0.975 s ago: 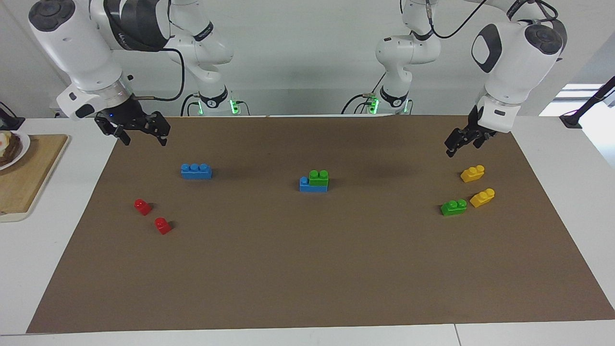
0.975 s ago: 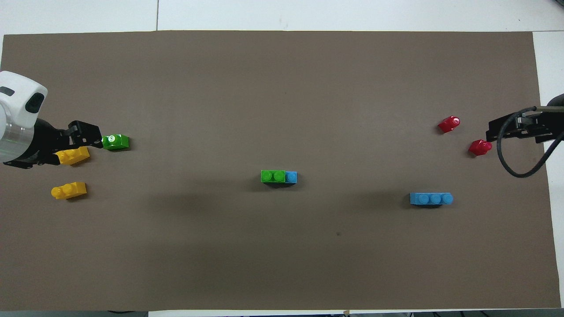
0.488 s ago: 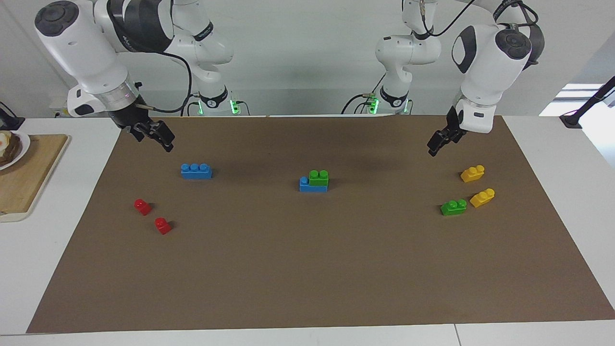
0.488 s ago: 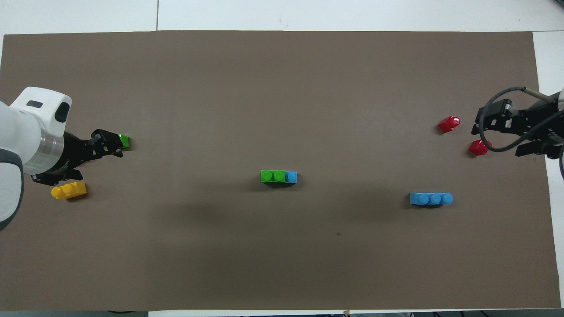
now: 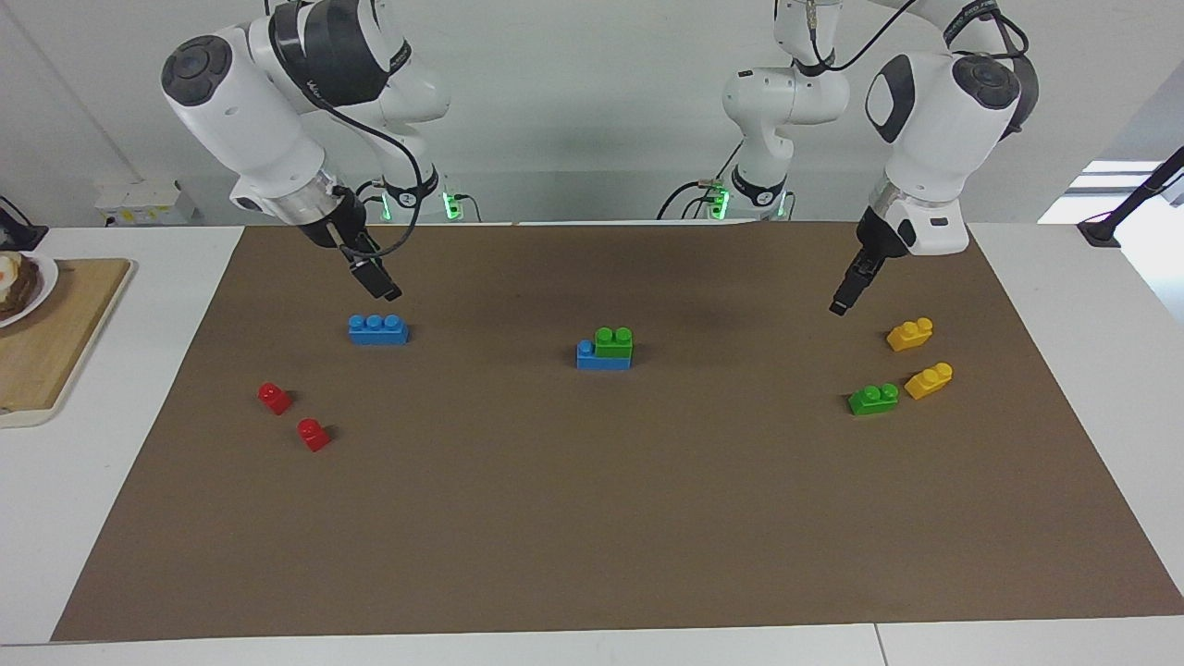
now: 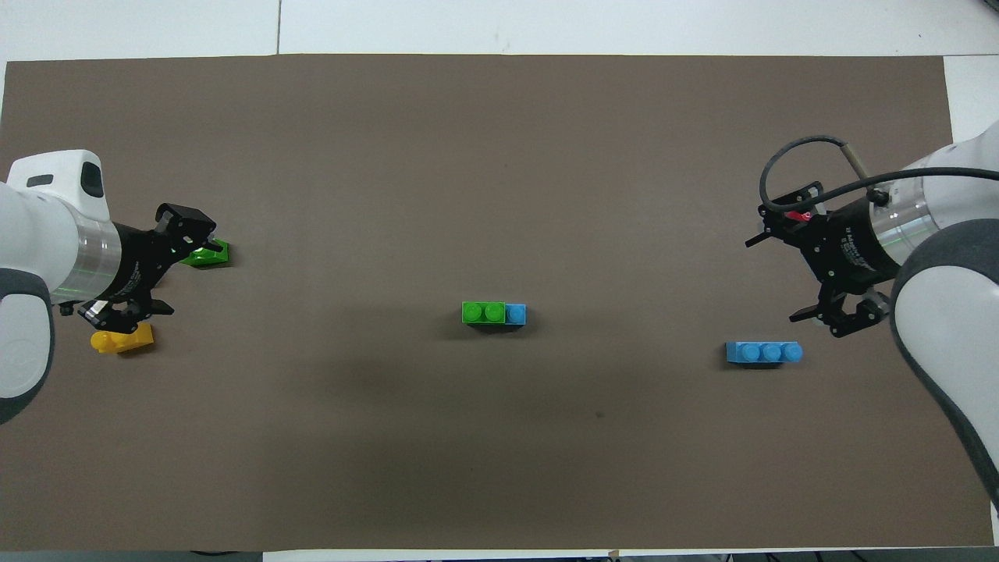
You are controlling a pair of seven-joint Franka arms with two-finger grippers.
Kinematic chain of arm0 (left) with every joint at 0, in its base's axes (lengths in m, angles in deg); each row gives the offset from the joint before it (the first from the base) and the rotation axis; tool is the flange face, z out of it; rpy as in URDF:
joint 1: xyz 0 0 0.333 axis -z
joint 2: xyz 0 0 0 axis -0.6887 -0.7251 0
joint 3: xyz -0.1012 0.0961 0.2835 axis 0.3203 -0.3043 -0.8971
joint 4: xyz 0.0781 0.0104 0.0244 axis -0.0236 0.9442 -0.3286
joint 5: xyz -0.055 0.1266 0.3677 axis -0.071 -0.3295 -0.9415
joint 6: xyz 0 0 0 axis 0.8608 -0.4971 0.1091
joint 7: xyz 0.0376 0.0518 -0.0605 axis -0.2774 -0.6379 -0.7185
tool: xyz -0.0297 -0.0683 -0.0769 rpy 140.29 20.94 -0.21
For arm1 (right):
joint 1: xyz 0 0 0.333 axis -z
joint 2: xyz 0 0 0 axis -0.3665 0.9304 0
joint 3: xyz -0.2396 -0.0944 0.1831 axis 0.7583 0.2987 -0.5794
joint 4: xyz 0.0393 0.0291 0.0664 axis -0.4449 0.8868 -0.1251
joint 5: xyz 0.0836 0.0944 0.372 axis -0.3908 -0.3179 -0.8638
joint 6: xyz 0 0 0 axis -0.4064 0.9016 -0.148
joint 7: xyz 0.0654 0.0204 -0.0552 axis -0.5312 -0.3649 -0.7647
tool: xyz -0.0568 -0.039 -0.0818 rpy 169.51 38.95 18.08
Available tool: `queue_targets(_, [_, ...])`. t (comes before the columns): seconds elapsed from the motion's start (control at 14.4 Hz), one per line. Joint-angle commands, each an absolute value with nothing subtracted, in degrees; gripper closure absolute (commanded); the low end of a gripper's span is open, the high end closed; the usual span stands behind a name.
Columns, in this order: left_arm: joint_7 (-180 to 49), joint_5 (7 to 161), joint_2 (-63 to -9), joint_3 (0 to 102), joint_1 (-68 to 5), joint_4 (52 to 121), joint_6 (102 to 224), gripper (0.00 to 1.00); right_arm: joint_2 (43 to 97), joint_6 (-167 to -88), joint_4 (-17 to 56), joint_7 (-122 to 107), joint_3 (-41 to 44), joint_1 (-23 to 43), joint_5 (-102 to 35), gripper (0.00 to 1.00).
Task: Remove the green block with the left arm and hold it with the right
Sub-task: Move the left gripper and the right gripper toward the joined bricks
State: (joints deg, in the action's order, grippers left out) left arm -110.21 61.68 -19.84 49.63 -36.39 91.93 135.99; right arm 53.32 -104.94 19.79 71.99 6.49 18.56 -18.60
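Observation:
The green block (image 5: pixel 614 341) (image 6: pixel 483 312), with two studs, sits pressed onto a blue brick (image 5: pixel 592 359) (image 6: pixel 515 314) at the middle of the brown mat. My left gripper (image 5: pixel 840 305) (image 6: pixel 168 269) hangs open over the mat by the yellow bricks, well apart from the block. My right gripper (image 5: pixel 381 289) (image 6: pixel 784 273) hangs open over the mat close to a loose blue brick (image 5: pixel 377 328) (image 6: pixel 763 353). Neither gripper holds anything.
A second green brick (image 5: pixel 874 399) (image 6: pixel 209 254) and two yellow bricks (image 5: pixel 910 334) (image 5: pixel 929 380) lie toward the left arm's end. Two red pieces (image 5: pixel 275 398) (image 5: pixel 314 434) lie toward the right arm's end. A wooden board (image 5: pixel 46 333) with a plate sits off the mat there.
Both arms have swung in from the mat's ends toward its middle and their wrists have turned. The right gripper has come close to the loose blue brick. No brick has moved.

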Motion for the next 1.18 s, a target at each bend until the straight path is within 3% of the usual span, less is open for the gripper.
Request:
queue_targets(0.0, [-122.7,62.5,-22.7,49.0,-30.8,91.2,138.1,0.00,53.0,-108.0,24.2,78.3,6.5,18.3,-25.4,0.00])
queue_targets(0.63, [-153.6,62.3,-34.9,50.0,-20.2,82.5,139.0,0.00,57.0,-122.7,27.7,97.7,6.5,9.0,-28.1,0.00])
queue_targets(1.11, [-163.2,62.5,-35.8,50.0,-13.6,84.3,142.7,0.00,58.6,-132.3,32.6,89.6,6.5,3.9,-29.1,0.00])
